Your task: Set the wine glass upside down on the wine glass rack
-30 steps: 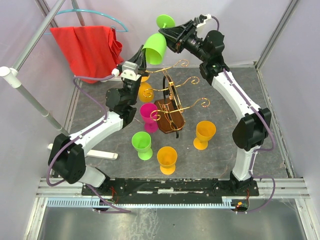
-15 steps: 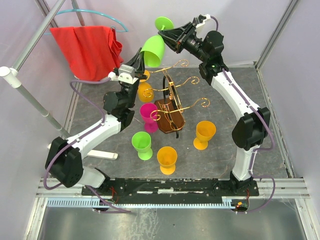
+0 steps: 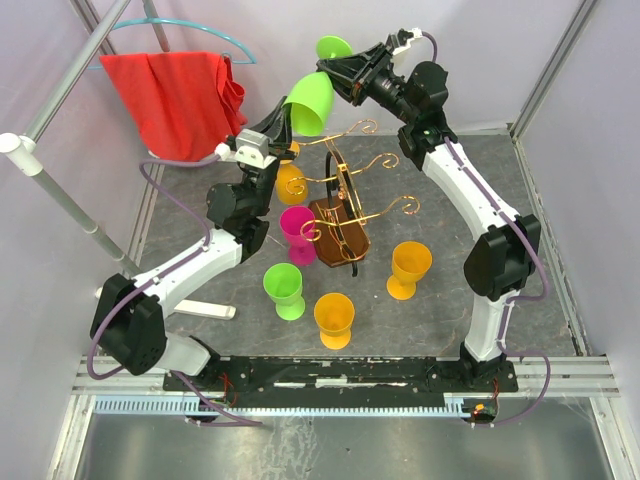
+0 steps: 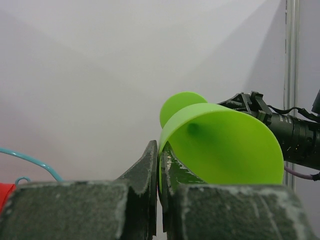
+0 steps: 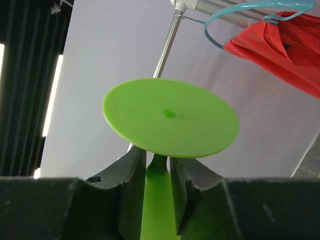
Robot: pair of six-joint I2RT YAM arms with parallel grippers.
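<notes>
Two grippers share one lime wine glass (image 3: 310, 98). The left gripper (image 4: 159, 172) is closed tight, its fingers pinching the thin bowl wall at the rim. The right gripper (image 5: 157, 167) has its fingers closing on either side of the stem, just under the foot. The glass hangs in the air, tilted, foot up and toward the far edge of the table (image 3: 440, 330), above the far end of the wine glass rack (image 3: 338, 222) and clear of its gold wire arms. The rack stands on its brown base near the table's middle. A pink glass (image 3: 297, 232) stands just left of the base, an orange glass (image 3: 291, 183) beyond it, a green glass (image 3: 284, 290) toward the near edge. A red cloth (image 3: 180, 95) hangs at the far left corner
</notes>
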